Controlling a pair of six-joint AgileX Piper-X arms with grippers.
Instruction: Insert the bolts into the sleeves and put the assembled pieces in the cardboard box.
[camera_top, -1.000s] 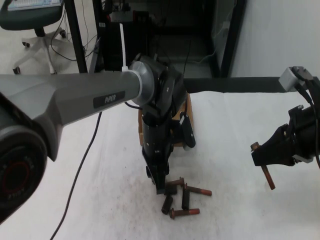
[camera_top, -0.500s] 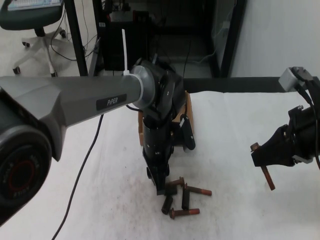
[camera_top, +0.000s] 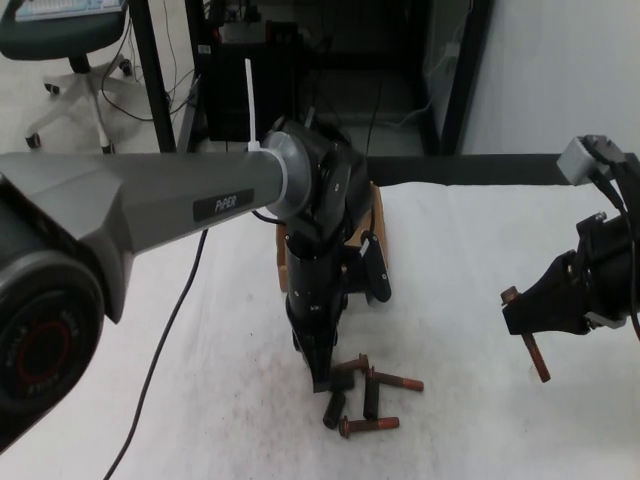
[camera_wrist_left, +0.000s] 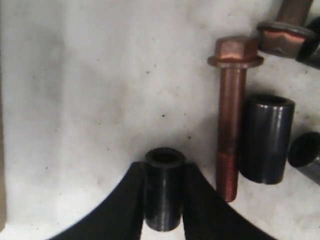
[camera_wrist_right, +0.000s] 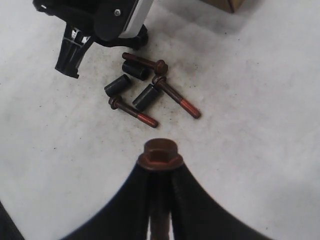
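A: What is judged likely to go wrong?
B: Over the worktop (camera_top: 200, 400), with the cardboard box (camera_top: 376, 215) just behind the left tool (camera_wrist_left: 164, 172), alignment could be lost: the held sleeve (camera_wrist_left: 164, 200) may be tilted or knocked free if the held bolt (camera_wrist_right: 160, 155) is pushed in off-axis.
A: How are the tools set?
B: The left tool is closed narrowly on 1 sleeve, just beside 1 loose bolt (camera_wrist_left: 232, 115). The right tool (camera_wrist_right: 161, 172) is clamped on 1 bolt, well apart.

The left pincer (camera_wrist_left: 165, 172) has matt black plastic fingers (camera_wrist_left: 125, 200) clasping a smooth, dull-sheened black metal cylinder sleeve (camera_wrist_left: 164, 205). Just beside it lies a copper-coloured metal hex-head bolt (camera_wrist_left: 231, 115), satin, threaded at its tip, on matt white bench covering (camera_wrist_left: 90, 90), finely speckled.
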